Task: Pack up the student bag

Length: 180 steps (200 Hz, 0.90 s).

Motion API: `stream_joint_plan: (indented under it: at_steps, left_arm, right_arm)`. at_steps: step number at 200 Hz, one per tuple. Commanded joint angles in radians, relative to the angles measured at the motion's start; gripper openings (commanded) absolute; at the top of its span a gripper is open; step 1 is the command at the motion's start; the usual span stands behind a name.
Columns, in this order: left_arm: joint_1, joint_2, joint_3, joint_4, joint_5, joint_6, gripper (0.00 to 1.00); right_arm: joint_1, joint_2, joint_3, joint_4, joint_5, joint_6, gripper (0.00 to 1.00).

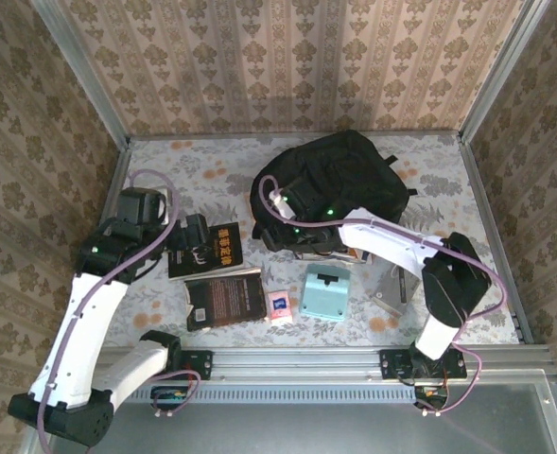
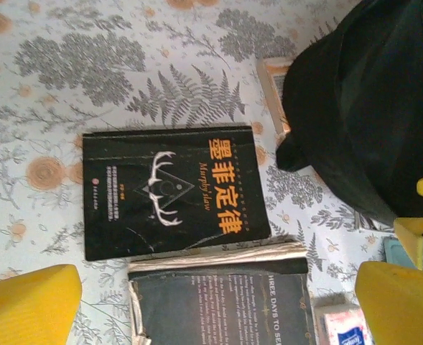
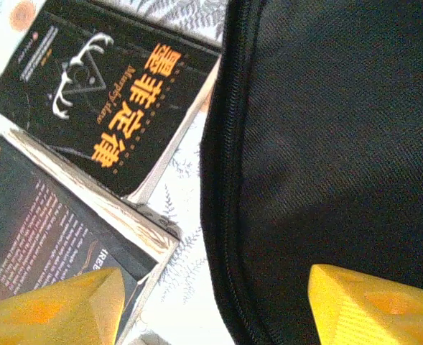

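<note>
The student bag (image 1: 339, 184), a big black backpack, lies at the back middle of the table. My right gripper (image 1: 297, 236) is at its near left edge. In the right wrist view the bag (image 3: 333, 144) lies under the open gripper (image 3: 215, 309), its zip seam running between the yellow fingertips (image 3: 376, 309) with nothing held. My left gripper (image 1: 195, 241) hovers wide open over a black book with orange characters (image 1: 217, 248). In the left wrist view that book (image 2: 172, 190) lies flat ahead of the gripper (image 2: 218, 309), and a worn dark book (image 2: 225, 302) lies between the fingers (image 2: 31, 305).
The worn dark book (image 1: 226, 298) lies near the front rail, beside a small tissue pack (image 1: 280, 305) and a teal box (image 1: 327, 291). A grey object (image 1: 396, 284) lies at the right. Another book's edge (image 2: 272, 86) pokes out beside the bag. Walls close in on three sides.
</note>
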Motion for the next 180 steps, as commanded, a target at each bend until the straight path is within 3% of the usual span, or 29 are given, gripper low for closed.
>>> stream_joint_plan:
  at_steps: [1,23,48,68,86,130,151,180]
  left_arm:
    - [0.006,0.052,-0.028,0.043,0.095,-0.025,1.0]
    - [-0.008,0.12,-0.039,0.087,0.15,-0.064,1.0]
    - [-0.066,0.205,-0.033,0.167,0.167,-0.109,1.0]
    - [-0.119,0.313,0.025,0.199,0.147,-0.122,1.0]
    - [-0.177,0.419,0.087,0.21,0.125,-0.128,1.0]
    - [-0.209,0.638,0.194,0.2,0.137,-0.199,0.96]
    - [-0.225,0.688,0.194,0.221,0.155,-0.213,0.94]
    - [-0.234,0.714,0.168,0.259,0.179,-0.229,0.93]
  right_arm:
    - [-0.069,-0.155,-0.013,0.087,0.079,0.163,0.7]
    - [-0.153,-0.219,-0.039,0.029,0.219,0.386,0.6]
    - [-0.214,-0.255,-0.073,-0.048,0.291,0.5,0.43]
    - [-0.259,-0.278,-0.108,-0.098,0.327,0.579,0.4]
    - [-0.296,-0.311,-0.158,-0.088,0.29,0.638,0.42]
    - [-0.307,-0.324,-0.269,-0.06,0.156,0.814,0.42]
    - [-0.301,-0.303,-0.34,0.049,0.003,0.886,0.44]
    - [-0.269,-0.238,-0.352,0.138,-0.098,0.905,0.47]
